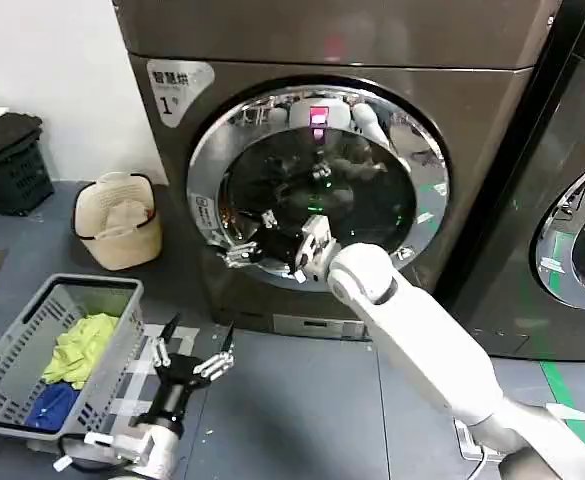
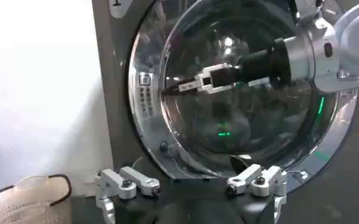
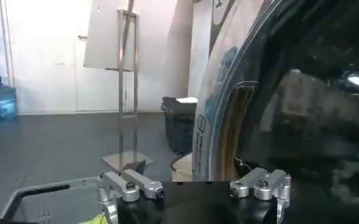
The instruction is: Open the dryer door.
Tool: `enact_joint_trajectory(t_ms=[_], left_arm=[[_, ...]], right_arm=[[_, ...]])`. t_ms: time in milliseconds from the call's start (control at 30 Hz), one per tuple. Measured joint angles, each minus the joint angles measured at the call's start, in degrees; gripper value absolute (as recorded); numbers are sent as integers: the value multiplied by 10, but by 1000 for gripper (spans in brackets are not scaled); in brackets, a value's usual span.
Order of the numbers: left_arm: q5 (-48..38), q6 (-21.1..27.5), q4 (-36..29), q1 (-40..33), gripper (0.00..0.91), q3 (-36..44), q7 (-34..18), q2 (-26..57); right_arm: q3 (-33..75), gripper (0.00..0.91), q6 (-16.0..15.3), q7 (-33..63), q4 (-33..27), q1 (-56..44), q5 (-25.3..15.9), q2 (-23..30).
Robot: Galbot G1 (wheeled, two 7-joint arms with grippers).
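Head view: laundry basket (image 1: pixel 32 340) beside dryer door (image 1: pixel 317 185).

Floor (image 1: pixel 302 400) before dryer (image 1: pixel 472 110) bare, room to pass. Right arm (image 1: pixel 422 350) slants across it, right gripper (image 1: pixel 234 252) at door (image 1: pixel 427 215) left rim. Grey basket (image 1: pixel 32 330) and tan bin (image 1: pixel 122 222) block left side. Dark machine (image 1: pixel 582 200) close on right.
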Motion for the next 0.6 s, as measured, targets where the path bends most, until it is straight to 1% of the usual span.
enact_joint_trajectory(t_ms=[600], left_arm=[[0,0,-6,2,907,1,0,-1]], right_arm=[[-9,907,3,-2,-24,11,-7,22]])
